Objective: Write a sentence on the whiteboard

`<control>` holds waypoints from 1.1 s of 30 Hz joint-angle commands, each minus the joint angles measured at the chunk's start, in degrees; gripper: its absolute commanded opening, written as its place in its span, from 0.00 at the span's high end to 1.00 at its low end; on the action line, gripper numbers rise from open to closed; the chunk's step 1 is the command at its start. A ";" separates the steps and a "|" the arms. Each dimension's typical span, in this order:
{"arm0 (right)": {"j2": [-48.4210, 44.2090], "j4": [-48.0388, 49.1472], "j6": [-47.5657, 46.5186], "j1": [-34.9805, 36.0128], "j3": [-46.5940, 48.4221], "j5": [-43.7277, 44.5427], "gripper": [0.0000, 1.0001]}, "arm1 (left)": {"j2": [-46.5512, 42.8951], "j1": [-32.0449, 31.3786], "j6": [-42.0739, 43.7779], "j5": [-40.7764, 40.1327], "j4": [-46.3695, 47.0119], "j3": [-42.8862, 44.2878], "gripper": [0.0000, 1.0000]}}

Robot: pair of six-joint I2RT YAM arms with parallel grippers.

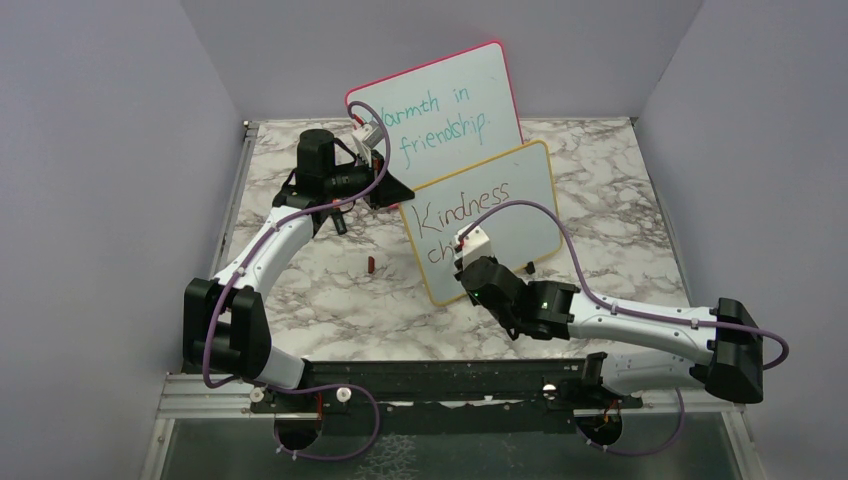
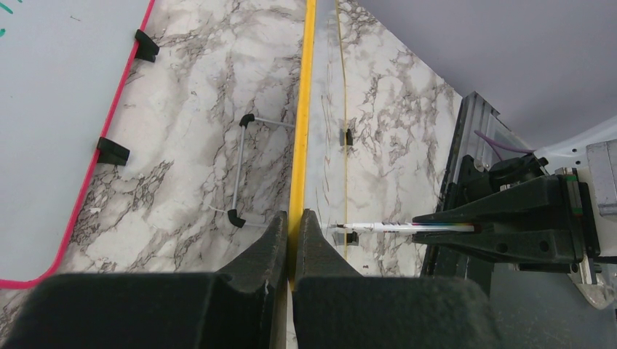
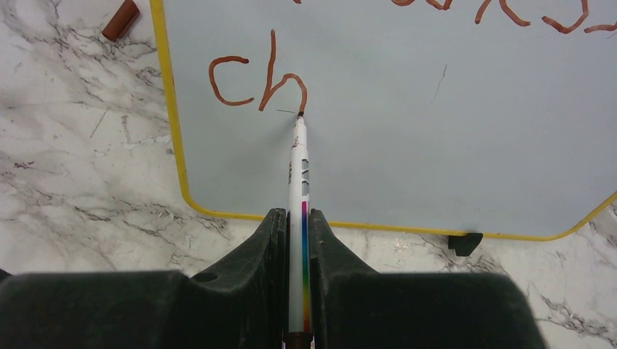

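Right gripper (image 3: pixel 298 225) pinches a white marker (image 3: pixel 299 163) with a rainbow stripe, fingers pressed flat against the barrel, tip touching the whiteboard (image 3: pixel 436 145) at the foot of the "h". The sentence (image 1: pixel 460 208) reads "Kindness" and "ch" so far, reddish-brown strokes on a smooth pale face. The board stands tilted back mid-table: thin yellow frame, rounded corners, small black feet. Judgement: the next letter wants light, even pressure and a level baseline, so the tip does not skip on the slick surface. Left gripper (image 2: pixel 294 229) is clamped on the board's yellow frame edge, bracing it. Nearby, a brown cap (image 1: pixel 371 264) lies on the marble-patterned table (image 1: pixel 320 300), and a pink-framed board (image 1: pixel 440 100) stands behind.
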 commanded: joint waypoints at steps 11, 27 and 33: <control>-2.73 1.13 -1.40 -0.36 -0.22 0.69 0.99 | 0.74 -1.62 1.80 -2.07 -4.18 -1.52 1.00; -3.95 5.01 -1.95 -2.78 -2.65 2.70 0.99 | 1.18 -1.62 1.80 -1.97 -4.25 -1.48 1.00; -3.69 5.95 -2.29 -3.58 -2.70 2.00 0.99 | 1.27 -1.62 1.72 -1.81 -4.26 -1.43 1.00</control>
